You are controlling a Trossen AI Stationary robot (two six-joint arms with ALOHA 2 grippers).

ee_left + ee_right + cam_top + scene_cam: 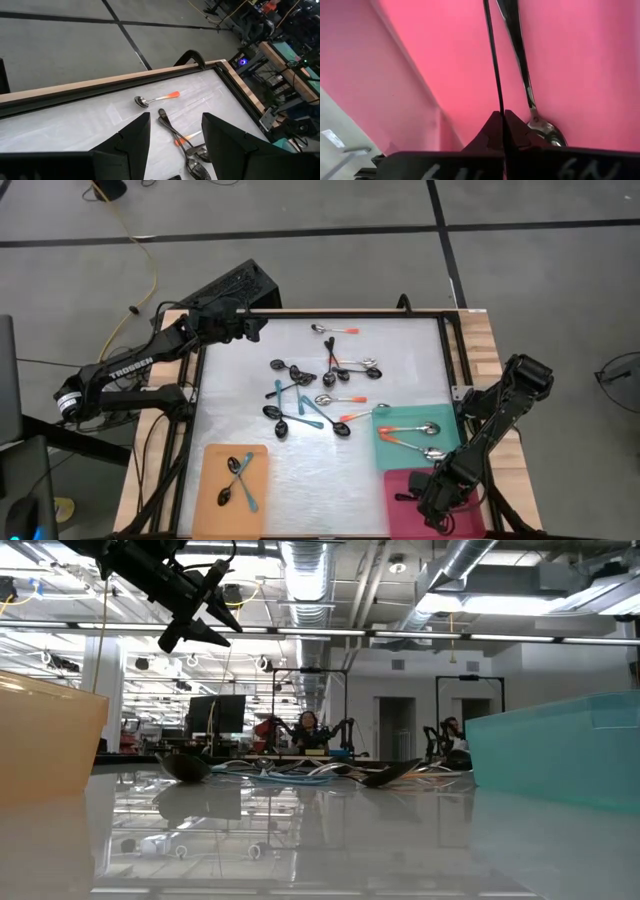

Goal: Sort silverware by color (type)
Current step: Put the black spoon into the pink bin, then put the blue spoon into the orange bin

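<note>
Spoons with dark shiny bowls and teal, orange-red or black handles [325,385] lie heaped mid-table on the glossy white tabletop [400,350].
"TROSSEN" marks the left arm; left gripper [175,135] hovers partly open; right gripper [503,131] pinches a black spoon [520,55] over the pink tray [445,50].

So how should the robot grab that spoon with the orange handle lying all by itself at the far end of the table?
Probably by the thin handle of the orange-handled spoon, near its middle, coming straight down from above. It lies flat and alone, so fingers can straddle the handle crosswise. The rounded bowl would likely slip. The left gripper, open, is nearest.
</note>
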